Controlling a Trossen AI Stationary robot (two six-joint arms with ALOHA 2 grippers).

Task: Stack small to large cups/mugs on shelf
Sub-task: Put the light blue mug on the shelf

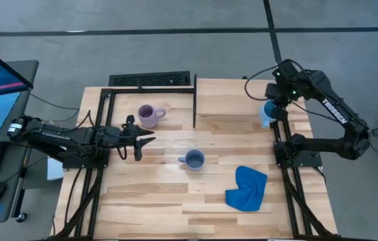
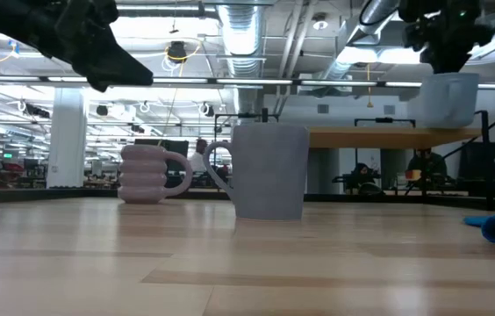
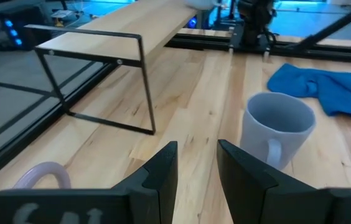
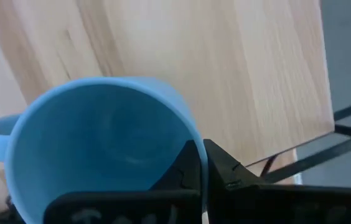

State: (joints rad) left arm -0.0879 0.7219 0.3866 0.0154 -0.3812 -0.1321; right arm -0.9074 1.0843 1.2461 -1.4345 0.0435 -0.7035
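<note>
High view: the shelf [image 1: 242,100] is the biggest piece, a pale wood panel across the upper middle to upper right of the frame with a black bar [image 1: 195,100] at its left edge. It looks stiff and raised on a thin metal frame, so I judge it will bear the mugs, though a hard landing could knock ceramic against wood.

The sky-blue mug [image 1: 265,114] appears the largest cup. It hangs at the upper right, over the shelf's right end. The right gripper [image 4: 201,163] has its fingers pressed together on the rim wall, pinching it. Glazed ceramic is likely rigid, fairly heavy for so thin a bite, and slippery; such a rim grip could let it swing or slip, so a slow, level set-down seems wise.

The grey-blue mug [image 1: 194,159] stands upright at frame centre on the tabletop [image 1: 155,201], handle toward the left. A rim pinch opposite the handle looks the best hold.

The lilac mug [image 1: 149,115], ribbed and squat, sits upper left of centre, just left of the bar, handle pointing right.

The left gripper [image 1: 150,140] hovers between those two mugs, fingers slightly spread, holding nothing.

The blue cloth [image 1: 247,189] lies lower right, well clear.
</note>
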